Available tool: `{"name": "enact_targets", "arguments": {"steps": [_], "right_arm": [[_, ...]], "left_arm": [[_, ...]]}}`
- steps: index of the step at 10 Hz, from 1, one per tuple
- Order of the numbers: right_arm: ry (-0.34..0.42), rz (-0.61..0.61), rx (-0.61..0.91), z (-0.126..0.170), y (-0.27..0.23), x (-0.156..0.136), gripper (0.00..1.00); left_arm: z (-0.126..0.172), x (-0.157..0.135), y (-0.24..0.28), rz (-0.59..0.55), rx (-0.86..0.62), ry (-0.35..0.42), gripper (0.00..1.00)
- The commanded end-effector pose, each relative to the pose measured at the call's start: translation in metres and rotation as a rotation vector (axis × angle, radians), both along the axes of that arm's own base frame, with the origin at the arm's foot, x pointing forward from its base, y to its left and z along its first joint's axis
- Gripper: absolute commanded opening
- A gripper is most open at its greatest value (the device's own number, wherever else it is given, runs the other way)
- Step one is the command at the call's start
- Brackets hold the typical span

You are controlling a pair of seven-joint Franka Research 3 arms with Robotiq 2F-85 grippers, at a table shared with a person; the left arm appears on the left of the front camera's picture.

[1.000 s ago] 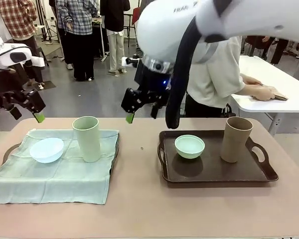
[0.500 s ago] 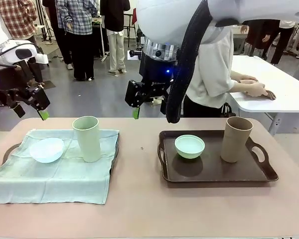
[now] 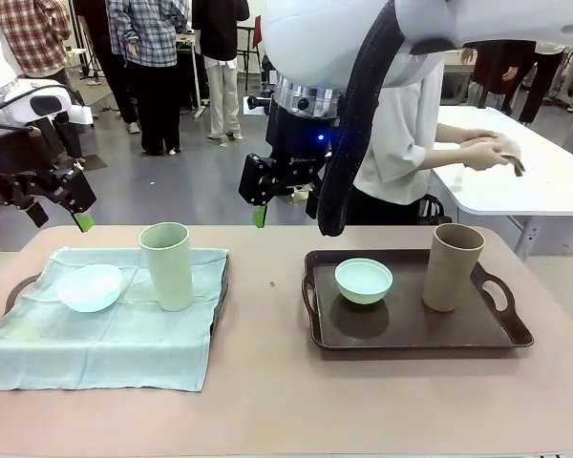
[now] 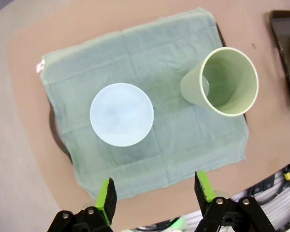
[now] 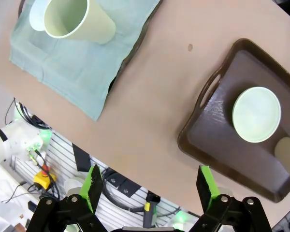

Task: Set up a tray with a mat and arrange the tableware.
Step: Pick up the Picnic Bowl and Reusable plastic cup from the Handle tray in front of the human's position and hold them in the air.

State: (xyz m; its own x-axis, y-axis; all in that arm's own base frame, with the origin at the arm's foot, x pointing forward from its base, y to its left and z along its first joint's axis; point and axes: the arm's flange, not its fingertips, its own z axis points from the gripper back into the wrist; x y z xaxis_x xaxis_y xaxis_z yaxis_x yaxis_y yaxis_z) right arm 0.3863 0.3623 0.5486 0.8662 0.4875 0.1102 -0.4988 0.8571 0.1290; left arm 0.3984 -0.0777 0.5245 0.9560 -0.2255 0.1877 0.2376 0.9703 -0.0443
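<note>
Hovering spread and empty are the left tool and right tool. Blue bowl and green tumbler stand on the mat, mint bowl and tan tumbler on the bare tray; all are judged light, stiff and smooth, best pinched at the rim.

Two glossy white robot arms. The right arm has a bulbous shell, a thick black cable and a silver ring with blue light. Left gripper and right gripper: black, green pads.
</note>
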Motion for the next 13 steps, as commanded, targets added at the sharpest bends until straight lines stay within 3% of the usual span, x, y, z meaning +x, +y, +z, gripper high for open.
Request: {"name": "enact_targets", "arguments": {"steps": [1,4,5,8,10,13], "right_arm": [[-0.003,0.015,0.021,-0.005,-0.004,0.001,1.00],[0.000,0.000,0.000,0.000,0.000,0.000,1.00],[0.095,0.065,-0.047,-0.004,-0.019,0.000,1.00],[0.249,-0.131,-0.086,-0.018,-0.126,0.007,1.00],[0.233,-0.225,-0.010,-0.016,-0.182,0.001,1.00],[0.153,-0.331,0.085,0.001,-0.263,-0.029,1.00]], "left_arm": [[-0.001,0.000,0.001,-0.010,0.004,-0.004,0.85],[0.000,0.000,0.000,0.000,0.000,0.000,0.85],[0.012,0.005,-0.006,-0.018,0.001,-0.005,0.85],[0.014,0.010,0.012,0.024,-0.080,0.048,0.85],[-0.008,0.015,0.030,0.037,-0.139,0.149,0.85],[-0.003,0.013,0.069,0.079,-0.260,0.125,0.85]]}}
